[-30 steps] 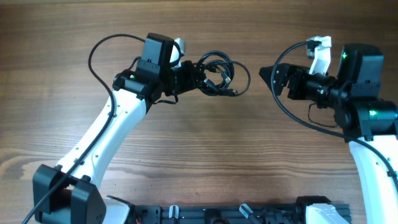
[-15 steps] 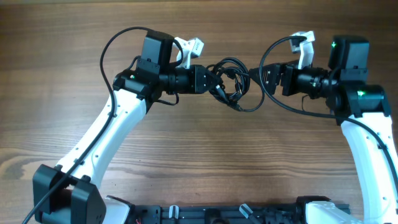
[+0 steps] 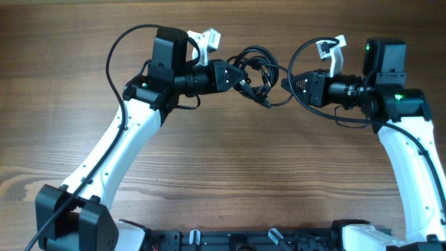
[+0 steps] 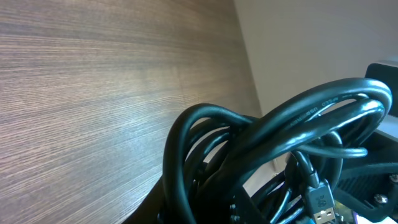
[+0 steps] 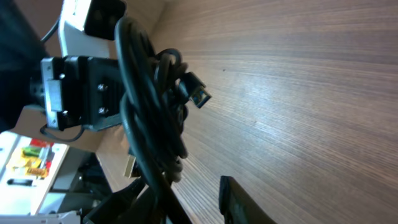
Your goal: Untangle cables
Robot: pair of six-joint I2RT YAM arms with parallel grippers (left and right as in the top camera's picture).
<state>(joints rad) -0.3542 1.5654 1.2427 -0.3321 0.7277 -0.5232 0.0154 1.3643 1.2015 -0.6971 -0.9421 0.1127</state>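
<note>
The cables hang as one knot between the two arms, toward the far side of the worktop and, judging by the wrist views, lifted off it. The left pincer is nearly closed and clamps the knot's left end. The right pincer sits at the knot's right edge. In its own camera a strand runs down between its jaws, but I cannot tell whether they pinch it or only straddle it.

To do this step well, the right pincer should take that one outer strand, not a bunch. The left should hold firm as the anchor. The pull should go slowly and straight away from it, easing off if the knot tightens instead of loosening.

The knot's long axis runs left to right between the pincers, dipping a little toward the right. A plug sticks out of its near side, pointing roughly away from the left pincer
</note>
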